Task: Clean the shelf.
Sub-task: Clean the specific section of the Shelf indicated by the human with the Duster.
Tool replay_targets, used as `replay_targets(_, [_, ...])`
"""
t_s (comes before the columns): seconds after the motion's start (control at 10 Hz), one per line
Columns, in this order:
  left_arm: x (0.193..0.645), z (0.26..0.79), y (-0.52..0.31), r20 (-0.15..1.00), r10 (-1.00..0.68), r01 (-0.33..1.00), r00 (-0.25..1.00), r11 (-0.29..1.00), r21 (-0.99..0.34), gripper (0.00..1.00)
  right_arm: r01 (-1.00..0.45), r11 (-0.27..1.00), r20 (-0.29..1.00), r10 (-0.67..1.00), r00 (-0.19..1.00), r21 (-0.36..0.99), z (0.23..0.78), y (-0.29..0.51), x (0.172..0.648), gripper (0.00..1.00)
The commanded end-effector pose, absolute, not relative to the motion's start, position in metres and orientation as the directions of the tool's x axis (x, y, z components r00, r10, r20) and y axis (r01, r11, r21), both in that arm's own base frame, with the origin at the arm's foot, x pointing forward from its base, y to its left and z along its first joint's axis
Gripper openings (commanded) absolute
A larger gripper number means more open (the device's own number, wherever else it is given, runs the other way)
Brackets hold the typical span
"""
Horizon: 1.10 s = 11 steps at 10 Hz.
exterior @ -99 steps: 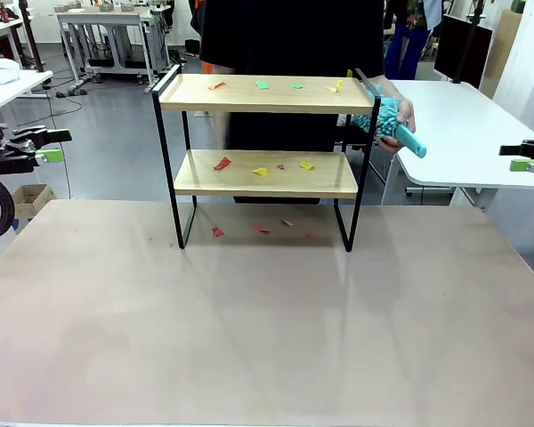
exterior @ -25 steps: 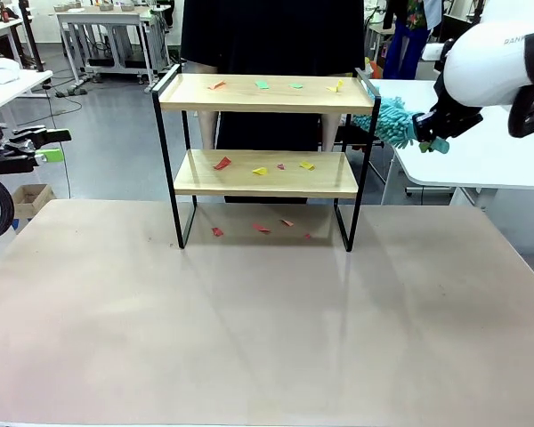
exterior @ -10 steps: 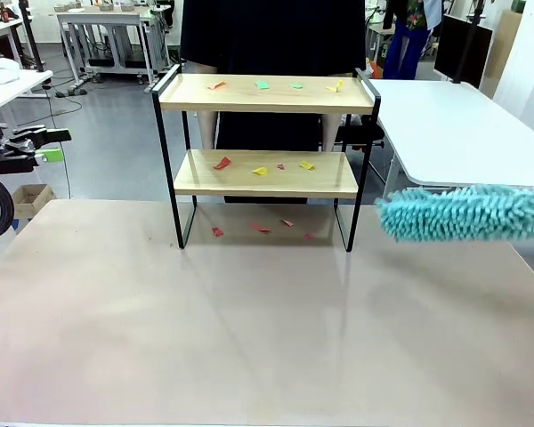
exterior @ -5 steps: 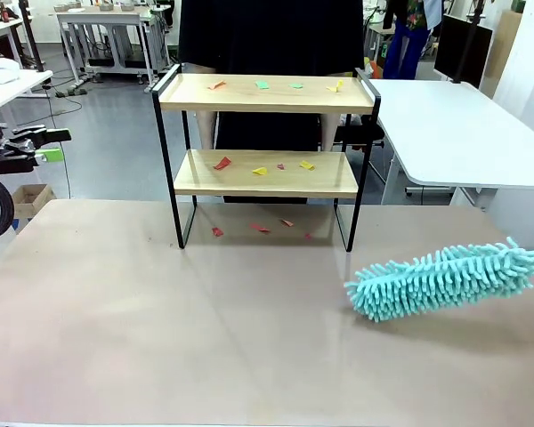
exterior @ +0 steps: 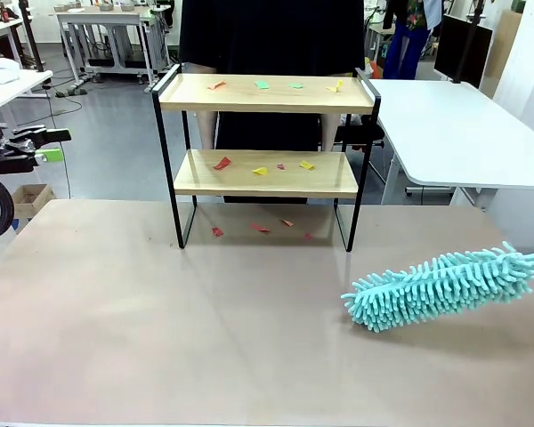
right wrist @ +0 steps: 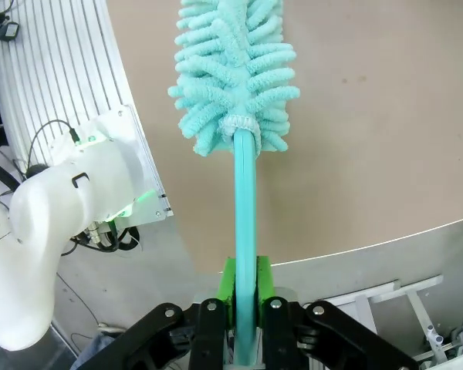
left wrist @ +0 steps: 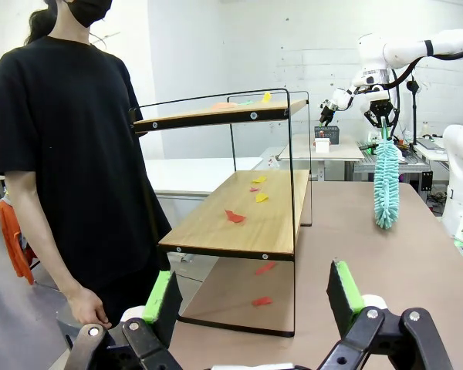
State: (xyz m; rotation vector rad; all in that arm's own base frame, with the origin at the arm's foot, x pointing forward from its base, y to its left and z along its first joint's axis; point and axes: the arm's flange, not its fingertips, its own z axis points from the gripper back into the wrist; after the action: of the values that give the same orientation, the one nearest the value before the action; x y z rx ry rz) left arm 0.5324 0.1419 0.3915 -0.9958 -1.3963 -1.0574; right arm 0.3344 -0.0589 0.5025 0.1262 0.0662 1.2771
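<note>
Right gripper (right wrist: 245, 279): jaws not fully closed, green pads (right wrist: 228, 281) clamped on either side of the smooth handle of a turquoise fluffy microfibre duster (right wrist: 235, 73). The handle runs straight out from between the fingers; the shaggy head begins a little way beyond them.

Duster position: in the front view the head lies low over the right part of the beige rectangular table (exterior: 160, 338), angled with its tip toward the table's middle and the handle running off the picture's right edge. A shadow sits on the table close beneath it. Contact with the table surface cannot be determined.

Left gripper (left wrist: 251, 291): jaws spread wide, nothing between the pads. In the front view it is off the table's left edge, well apart from the work.

Two-tier shelf (exterior: 165, 151) of light wooden boards in a thin black metal frame: upright at the far middle of the table, well apart from the duster.

Small paper scraps (exterior: 260, 171): red, green and yellow pieces on the upper board; red and yellow pieces on the lower board; several red pieces on the table between the shelf's legs.

Person in a black T-shirt (exterior: 276, 36): standing just behind the shelf at the far side, arms down.
</note>
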Motion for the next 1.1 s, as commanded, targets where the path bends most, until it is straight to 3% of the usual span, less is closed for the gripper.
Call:
replay_targets(0.0, [0.5314, 0.3937, 0.1416, 0.996, 0.011, 0.963, -0.092, 0.254, 0.086, 1.00, -0.950, 0.287, 0.024, 0.956, 0.292, 0.127, 0.5014, -0.0608, 0.3338, 0.13])
replay_targets(1.0, [0.5314, 0.3937, 0.1416, 0.996, 0.011, 0.963, -0.092, 0.254, 0.086, 1.00, -0.950, 0.287, 0.024, 0.956, 0.292, 0.127, 0.5014, -0.0608, 0.3338, 0.13])
